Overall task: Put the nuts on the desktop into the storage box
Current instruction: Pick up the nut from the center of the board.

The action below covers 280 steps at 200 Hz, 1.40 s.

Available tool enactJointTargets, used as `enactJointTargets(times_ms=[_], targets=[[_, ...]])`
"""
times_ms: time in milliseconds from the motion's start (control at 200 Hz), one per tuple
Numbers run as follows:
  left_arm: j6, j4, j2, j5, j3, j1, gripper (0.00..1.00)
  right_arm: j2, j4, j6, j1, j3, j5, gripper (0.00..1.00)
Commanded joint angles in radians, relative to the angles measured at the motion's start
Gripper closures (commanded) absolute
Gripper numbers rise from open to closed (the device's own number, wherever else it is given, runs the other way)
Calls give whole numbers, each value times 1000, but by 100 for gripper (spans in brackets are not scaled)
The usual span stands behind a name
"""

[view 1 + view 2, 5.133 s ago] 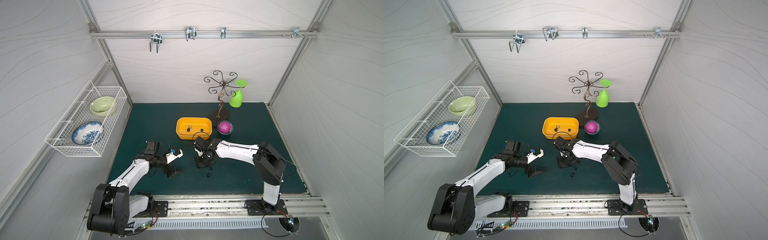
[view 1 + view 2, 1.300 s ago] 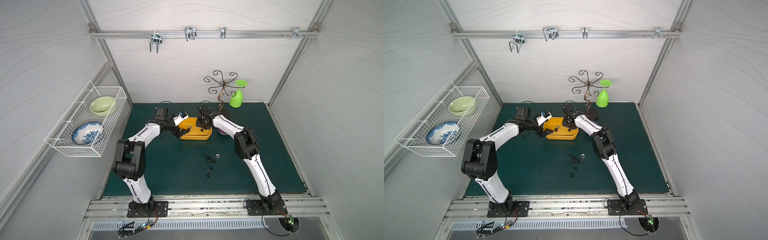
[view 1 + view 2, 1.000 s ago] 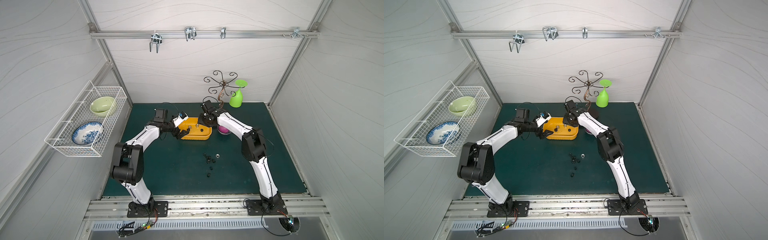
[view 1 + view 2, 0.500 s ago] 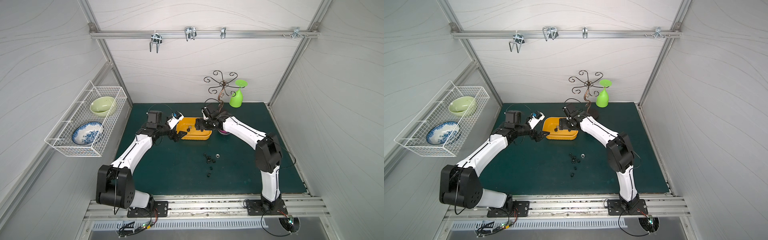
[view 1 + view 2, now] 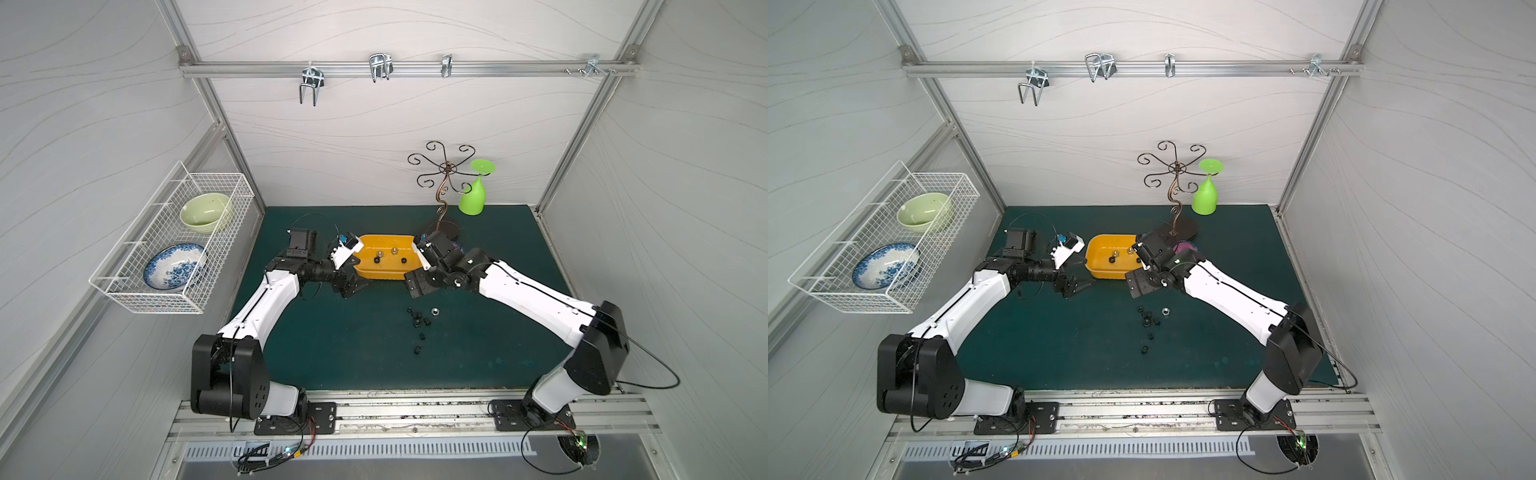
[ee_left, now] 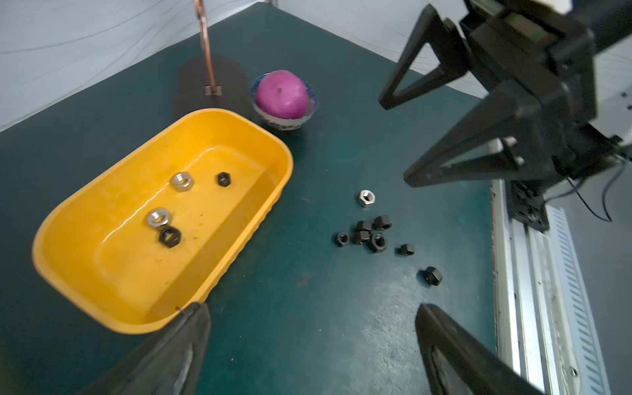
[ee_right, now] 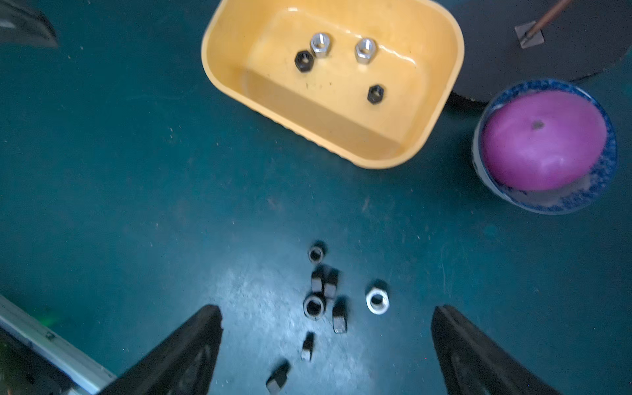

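While four of the nuts (image 6: pixel 167 212) (image 7: pixel 342 58) already lie on the floor of the storage box (image 5: pixel 382 274) (image 5: pixel 1104 272) (image 6: pixel 136 266) (image 7: pixel 325 116), two silver and two black, eight more rest loose on the counter (image 5: pixel 332 353) (image 5: pixel 1038 353). The yellow box sits toward the far middle of the counter. The loose nuts (image 5: pixel 419 320) (image 5: pixel 1150 320) are scattered on its near side, below its right end: one silver, the rest black, several bunched together and touching, two lying a little nearer.

At the box's near left corner is the left tool (image 5: pixel 353 286) (image 5: pixel 1075 286) (image 6: pixel 309 311), its fingers spread wide with nothing between them. In the left wrist view one fingertip overlaps the box rim; whether it touches cannot be told. At the near right corner, the right tool (image 5: pixel 417 284) (image 5: pixel 1138 284) (image 7: pixel 326 311) (image 6: pixel 396 142) is held above the counter, jaws likewise wide apart and empty.

Just right of the box stands a small blue-patterned bowl (image 7: pixel 547 205) holding a pink ball (image 7: pixel 540 143). Behind them rises a curly wire stand (image 5: pixel 446 174) on a dark round base, with a green glass (image 5: pixel 473 199) upside down beside it by the far wall. On the left wall hangs a white wire basket (image 5: pixel 174 291) with a green bowl (image 5: pixel 203 212) and a blue-patterned dish (image 5: pixel 174 266). Both arms are mounted on the grey rail (image 5: pixel 415 419) along the near edge.
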Motion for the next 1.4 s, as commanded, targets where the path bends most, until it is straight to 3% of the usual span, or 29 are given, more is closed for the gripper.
enactJointTargets(times_ms=[0,185,330,550,660,906,1141,1396], targets=[[153,-93,-13,65,18,-28,1,-66,-113,-32,0,-32,41,1],[170,-74,1,93,-30,-106,1,-164,-168,5,-13,-101,99,1],[202,-35,38,59,-81,-191,1,-227,-128,28,-92,-195,-118,1],[217,-8,96,-36,-97,-286,1,-244,-146,86,-88,-262,-72,2],[252,-32,104,-50,-94,-307,1,-226,-157,126,-78,-281,-132,4],[381,-157,103,-50,-76,-309,1,-152,-164,178,36,-275,-173,4],[433,-229,70,-51,-89,-271,2,-110,-112,80,98,-298,-233,5],[457,-266,-16,-36,-128,-146,1,-105,45,-46,103,-394,-378,11]])
